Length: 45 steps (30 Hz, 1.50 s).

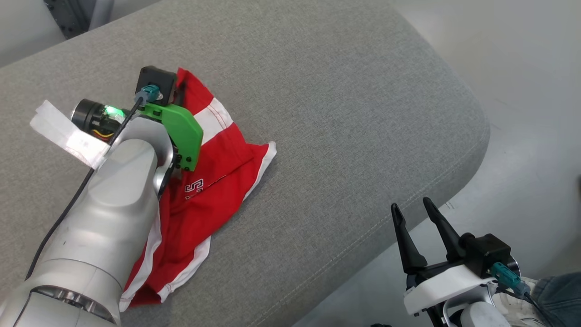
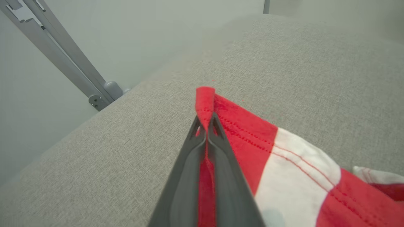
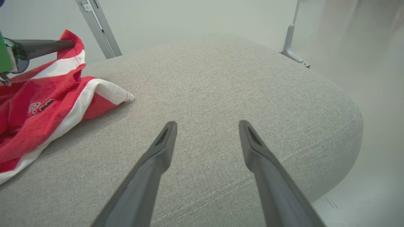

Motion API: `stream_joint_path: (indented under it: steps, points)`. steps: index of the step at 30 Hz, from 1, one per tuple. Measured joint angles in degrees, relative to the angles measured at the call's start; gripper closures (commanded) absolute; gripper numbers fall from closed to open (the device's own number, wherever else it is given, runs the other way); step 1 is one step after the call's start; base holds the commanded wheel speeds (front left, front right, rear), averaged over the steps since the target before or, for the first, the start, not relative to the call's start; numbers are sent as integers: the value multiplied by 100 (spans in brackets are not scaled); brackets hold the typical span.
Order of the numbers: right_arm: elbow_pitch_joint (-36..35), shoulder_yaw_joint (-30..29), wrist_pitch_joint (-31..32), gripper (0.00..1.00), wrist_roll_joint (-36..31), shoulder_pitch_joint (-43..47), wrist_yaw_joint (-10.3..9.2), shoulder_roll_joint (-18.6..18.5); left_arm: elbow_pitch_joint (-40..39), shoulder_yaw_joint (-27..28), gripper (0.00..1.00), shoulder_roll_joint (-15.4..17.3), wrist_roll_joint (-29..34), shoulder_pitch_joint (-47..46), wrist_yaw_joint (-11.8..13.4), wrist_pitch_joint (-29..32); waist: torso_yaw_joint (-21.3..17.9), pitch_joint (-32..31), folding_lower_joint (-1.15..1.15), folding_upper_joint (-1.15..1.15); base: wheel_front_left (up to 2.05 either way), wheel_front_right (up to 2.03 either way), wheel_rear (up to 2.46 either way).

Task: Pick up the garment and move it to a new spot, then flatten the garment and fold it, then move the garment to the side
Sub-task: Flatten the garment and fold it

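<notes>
Pinching a red hem of the garment point(image 1: 213, 181), my left gripper point(image 2: 206, 121) has both fingers pressed together on the cloth, and a small fold pokes up past the tips. The left wrist view shows that grip plainly, while in the head view the black camera block and the green mount point(image 1: 184, 131) cover most of those fingers. The right wrist view shows the held corner raised above the rest of the cloth. The red-and-white garment lies crumpled on the left part of the grey cushion point(image 1: 354, 113), partly hidden under my arm, and its dark lettering is too creased to read. Well apart to the right, near the cushion's front edge, my right gripper point(image 1: 410, 203) has its fingers spread wide with nothing between them. Blue denim point(image 1: 563, 295) is cut off at the lower right corner, and I cannot tell what it belongs to
</notes>
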Motion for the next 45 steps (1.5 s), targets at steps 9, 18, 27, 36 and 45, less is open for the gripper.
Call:
stream_joint_path:
  steps: [9, 18, 27, 36, 45]
  points:
    - [41, 74, 0, 0, 79, -44, 0, 3, 458, -51, 0, -73, -73, -32, -163, -125, -50, 301, 0, 0, 0, 0, 0]
    - [55, -156, 0, 0, -33, -75, 0, 8, 392, 102, 0, -339, -398, -120, -241, -509, 380, 157, 0, 0, 0, 0, 0]
    - [-378, -688, 0, 0, -335, 69, 0, -29, -563, 290, 0, -455, -661, 474, -92, -814, 1108, -202, 0, 0, 0, 0, 0]
    - [-755, -1081, 0, 0, -453, 279, 0, -313, -2058, 517, 0, 77, -453, 2084, 442, -850, 1972, -596, 0, 0, 0, 0, 0]
    - [-778, -1243, 0, 0, -469, 573, 0, -422, -3412, 799, 0, 436, -536, 3842, 782, -850, 2716, -973, 0, 0, 0, 0, 0]
